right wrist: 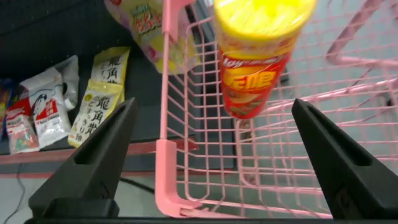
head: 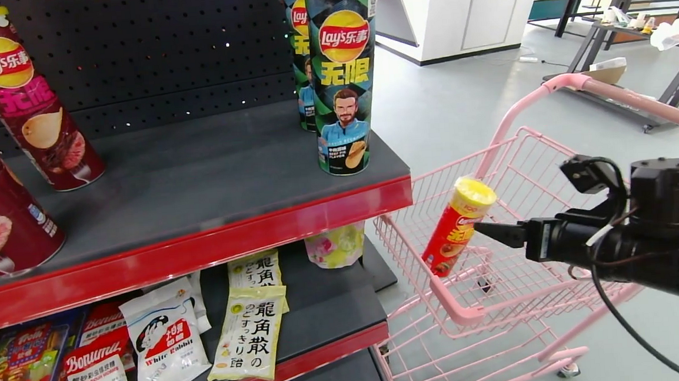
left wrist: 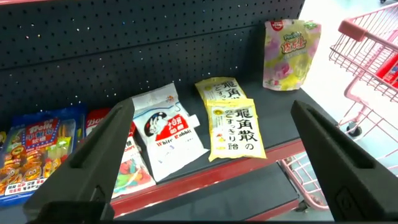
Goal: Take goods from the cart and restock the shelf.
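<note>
A red chip can with a yellow lid (head: pixel 457 225) leans upright against the near wall inside the pink cart (head: pixel 456 311). My right gripper (head: pixel 494 232) is level with the can, just to its right, and stands open. In the right wrist view the can (right wrist: pixel 258 68) lies ahead between the spread fingers (right wrist: pixel 102 155), untouched, inside the cart's wire wall (right wrist: pixel 165 155). My left gripper (left wrist: pixel 211 107) is open with nothing in it, in front of the lower shelf (left wrist: pixel 249 165).
The upper shelf (head: pixel 197 181) carries a green chip can (head: pixel 341 78) at its right end and dark red cans (head: pixel 27 103) at the left, with bare room between. Below lie a white candy bag (head: pixel 166 342), yellow packets (head: pixel 252 331) and a pastel bag (head: pixel 336 246).
</note>
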